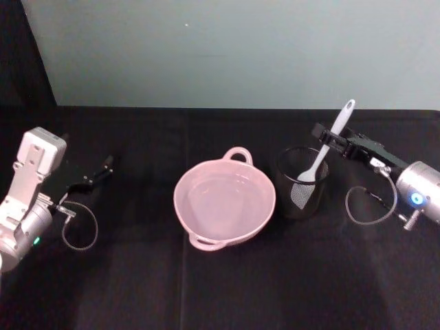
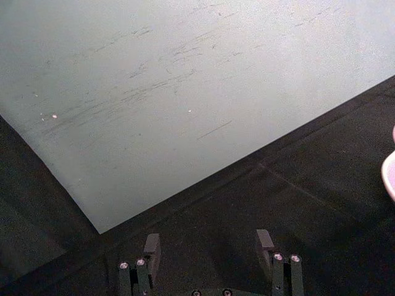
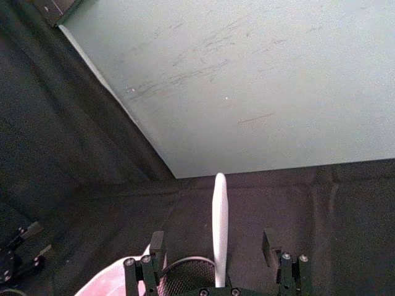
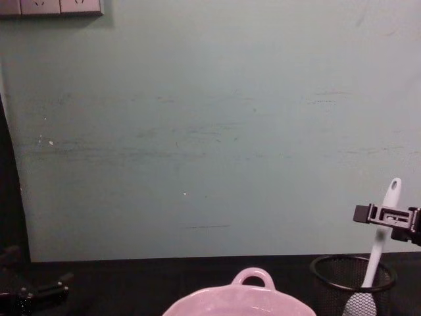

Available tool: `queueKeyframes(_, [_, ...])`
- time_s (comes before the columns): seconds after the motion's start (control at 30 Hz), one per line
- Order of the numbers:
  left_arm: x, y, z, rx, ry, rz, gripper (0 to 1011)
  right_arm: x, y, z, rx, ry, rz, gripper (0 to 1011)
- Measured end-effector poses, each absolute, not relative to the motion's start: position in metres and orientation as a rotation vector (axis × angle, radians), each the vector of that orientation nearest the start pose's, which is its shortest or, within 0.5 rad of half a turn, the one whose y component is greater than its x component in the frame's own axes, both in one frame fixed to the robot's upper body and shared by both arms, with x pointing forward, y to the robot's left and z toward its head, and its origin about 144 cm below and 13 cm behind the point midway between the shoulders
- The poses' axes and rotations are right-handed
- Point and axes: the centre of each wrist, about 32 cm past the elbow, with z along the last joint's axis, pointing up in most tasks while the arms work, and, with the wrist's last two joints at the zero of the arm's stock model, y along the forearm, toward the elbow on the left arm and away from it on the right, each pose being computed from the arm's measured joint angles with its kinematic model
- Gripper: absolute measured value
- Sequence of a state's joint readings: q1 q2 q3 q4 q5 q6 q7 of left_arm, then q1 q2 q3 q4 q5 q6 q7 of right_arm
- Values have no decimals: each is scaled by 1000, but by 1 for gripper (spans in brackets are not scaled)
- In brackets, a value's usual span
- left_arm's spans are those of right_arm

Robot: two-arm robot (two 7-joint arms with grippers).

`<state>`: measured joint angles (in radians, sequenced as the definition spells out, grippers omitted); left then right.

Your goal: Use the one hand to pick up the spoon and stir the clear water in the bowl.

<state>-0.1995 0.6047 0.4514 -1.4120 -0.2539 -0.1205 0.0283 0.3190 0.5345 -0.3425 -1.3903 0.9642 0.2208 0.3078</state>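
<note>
The white spoon [image 1: 317, 165] stands tilted in the black wire-mesh cup [image 1: 302, 199], head down, handle leaning away from the pink bowl [image 1: 180, 199]; the right gripper [image 1: 327, 139] is at the handle above the cup, fingers apart on either side of it, not clamped; the cup stands just right of the bowl, which holds clear water [image 1: 223, 199]; the left gripper [image 1: 102, 169], fingers apart, is idle at the left of the black worktop [image 1: 220, 289].

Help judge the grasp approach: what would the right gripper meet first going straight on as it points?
Probably the spoon, whose handle stands between the open fingers of the right gripper, above the mesh cup; depth is unclear.
</note>
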Motion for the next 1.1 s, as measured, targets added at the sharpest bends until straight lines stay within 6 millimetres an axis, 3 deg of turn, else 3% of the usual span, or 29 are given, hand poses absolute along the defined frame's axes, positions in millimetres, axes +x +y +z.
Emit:
queueKeyframes(0.4, [489,310,1140,304,-285,1248,1011,533,-314,1190,128,426,-1018,1000])
queueKeyframes(0.5, [489,310,1140,304,-285,1248,1011,533,-314,1190,129,427,-1017,946])
queueKeyframes(0.87, [489,310,1140,304,-285,1248,1011,533,-314,1191,128,429,-1016,647])
queueKeyframes(0.93, [489,310,1140,304,-285,1248,1011,533,-314,1191,128,429,-1016,543])
queueKeyframes(1.1, [489,310,1140,304,-285,1248,1011,532,-315,1191,128,430,-1016,399])
